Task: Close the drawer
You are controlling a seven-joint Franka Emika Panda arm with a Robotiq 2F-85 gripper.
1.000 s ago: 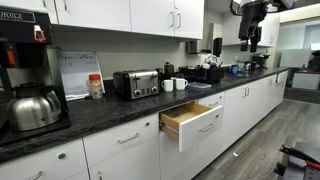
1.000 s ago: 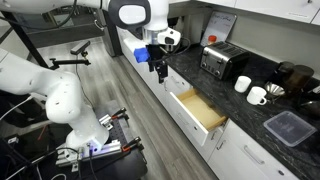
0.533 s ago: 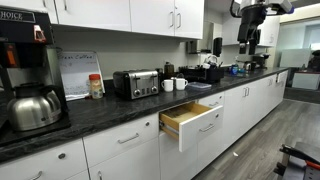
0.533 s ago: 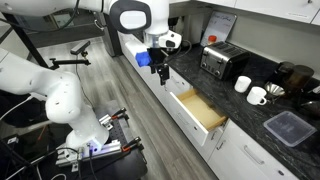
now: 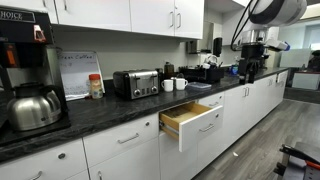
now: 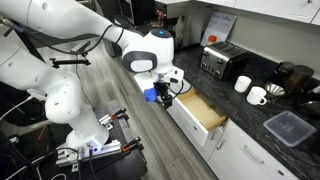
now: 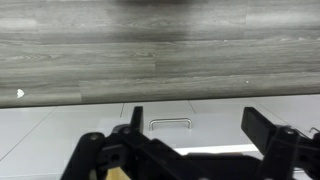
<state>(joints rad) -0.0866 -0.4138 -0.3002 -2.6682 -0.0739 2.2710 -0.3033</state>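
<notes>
**Figure. Approach to an open drawer.** The drawer (image 5: pixel 190 118) stands pulled out from the row of white lower cabinets, its pale wood box exposed and empty. It lies at 5 o'clock from the toaster (image 5: pixel 137 83) on the dark counter (image 5: pixel 100 112). Its flat white front faces the aisle, which leaves that face free to be pushed.

In an exterior view the gripper (image 6: pixel 162 97) hangs at 9 o'clock from the drawer's wood box (image 6: pixel 205 108). It is near the outer end of the drawer and high, well above the front; it is not touching the drawer. This placement probably puts the gripper on the aisle side so that a push toward the cabinets from lower down would slide the box home.

The arm (image 6: pixel 90 30) reaches across from 10 o'clock, its wrist bent downward over the wood-look floor (image 6: pixel 110 120).

In the wrist view the gripper (image 7: pixel 200 130) has its two fingers (image 7: pixel 135 122) spread wide with nothing between them. Beyond them a silver handle (image 7: pixel 170 124) shows on a white panel.
</notes>
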